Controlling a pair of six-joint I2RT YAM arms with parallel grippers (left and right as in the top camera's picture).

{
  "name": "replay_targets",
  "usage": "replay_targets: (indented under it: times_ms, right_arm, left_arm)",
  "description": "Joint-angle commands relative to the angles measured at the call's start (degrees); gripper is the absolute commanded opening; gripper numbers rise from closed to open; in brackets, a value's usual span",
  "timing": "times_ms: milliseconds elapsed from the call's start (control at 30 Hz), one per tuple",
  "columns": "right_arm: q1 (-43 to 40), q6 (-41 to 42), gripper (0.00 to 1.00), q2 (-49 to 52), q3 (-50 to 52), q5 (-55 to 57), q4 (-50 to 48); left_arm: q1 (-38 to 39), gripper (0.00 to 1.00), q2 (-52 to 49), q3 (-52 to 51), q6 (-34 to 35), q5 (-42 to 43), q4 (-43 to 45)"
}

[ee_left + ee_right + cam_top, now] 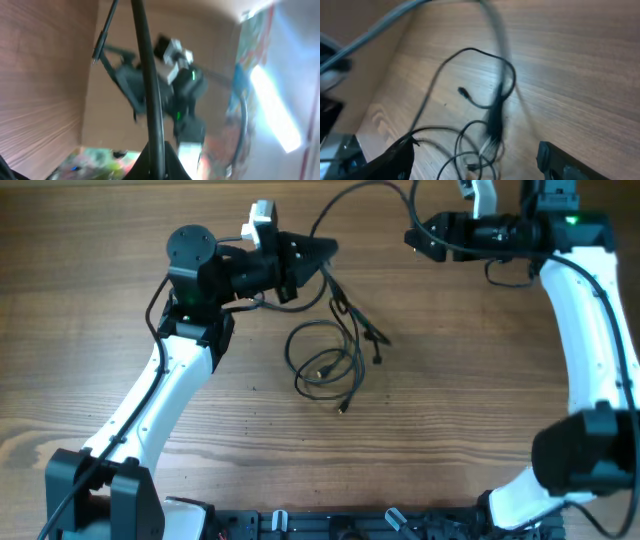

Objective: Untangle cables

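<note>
Thin black cables (325, 365), looped centrally on the wooden table (480, 410), are pinched by the closed left gripper (322, 252) near its far edge; the right gripper (415, 238) is spread wide, empty. Knots could be tightened by hard pulling.

- The cables (328, 365) lie in loose loops in the middle of the table (470, 380).
- One strand goes up to the left gripper (325, 250) and blocks the way there.
- There is wide bare wood between the loops and the right arm (590, 330).
</note>
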State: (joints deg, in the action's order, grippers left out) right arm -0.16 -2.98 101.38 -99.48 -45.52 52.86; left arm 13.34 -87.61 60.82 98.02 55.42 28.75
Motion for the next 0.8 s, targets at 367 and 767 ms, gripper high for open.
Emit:
replay_targets:
  times_ms: [367, 767]
  right_arm:
    - [11.30, -13.68, 0.80, -6.45, -0.57, -0.87, 3.45]
    - [18.14, -10.25, 0.65, 1.05, -0.52, 8.55, -6.40]
  left_arm:
    - [-0.37, 0.04, 0.61, 0.28, 26.97, -18.05, 7.45]
    - [-0.44, 0.04, 0.61, 0.28, 26.99, -18.03, 8.13]
